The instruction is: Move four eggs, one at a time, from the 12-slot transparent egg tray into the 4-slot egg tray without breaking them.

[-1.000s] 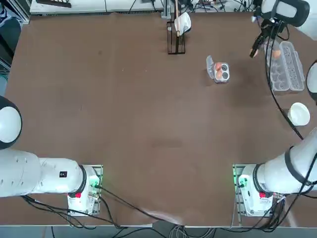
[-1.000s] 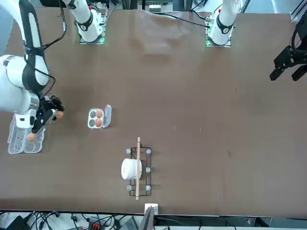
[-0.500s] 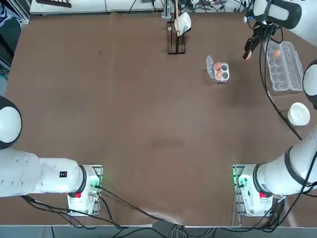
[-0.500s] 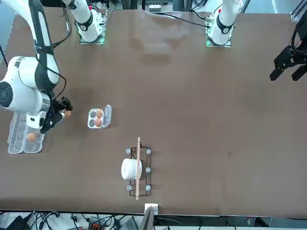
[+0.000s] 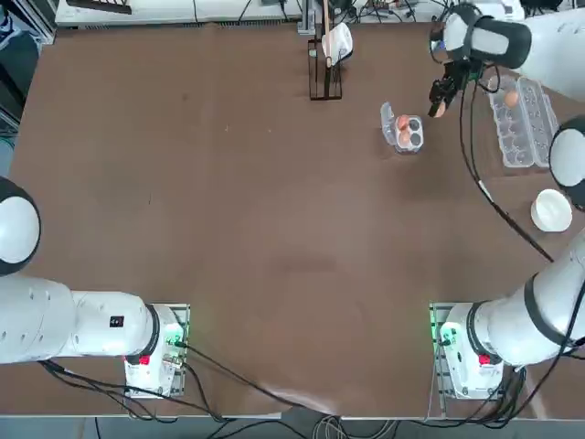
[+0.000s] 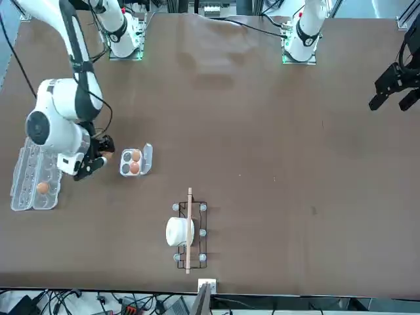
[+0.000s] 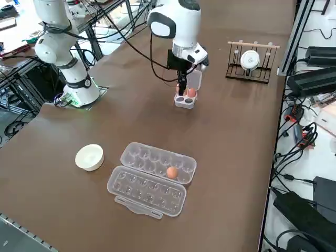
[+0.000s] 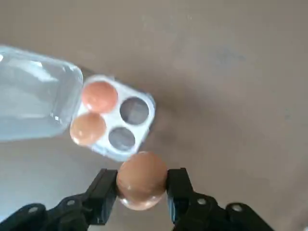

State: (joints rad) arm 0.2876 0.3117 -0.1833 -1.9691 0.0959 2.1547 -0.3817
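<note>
The right gripper (image 8: 142, 185) hangs just beside the small tray (image 8: 144, 103), its jaws pinched onto an egg (image 8: 141, 179) and open only as far as that egg's width. The small tray already has two eggs (image 8: 99, 96) side by side in the cups nearest its lid flap (image 8: 33, 98); the two cups on the gripper's side are empty. One more egg (image 7: 171, 172) sits in the long carton (image 7: 157, 169), well apart at the right edge of the surface (image 5: 228, 229).

What worries me is the grip: the egg is held by two narrow pads on a curved shell, so a jolt could let it roll out and crack on the bare surface. Squeezing harder would be just as bad. The set-down looks tight too, I think. If the jaws come down off-centre, the egg could land on a cup rim, or a finger could knock a seated egg or shove the light tray sideways.

Room is otherwise generous. The surface around the small tray is bare, the rack (image 5: 325, 62) stands well off towards the far edge, and the white bowl (image 5: 551, 209) lies near the carton, out of the path. The raised flap sits on the side away from the gripper.
</note>
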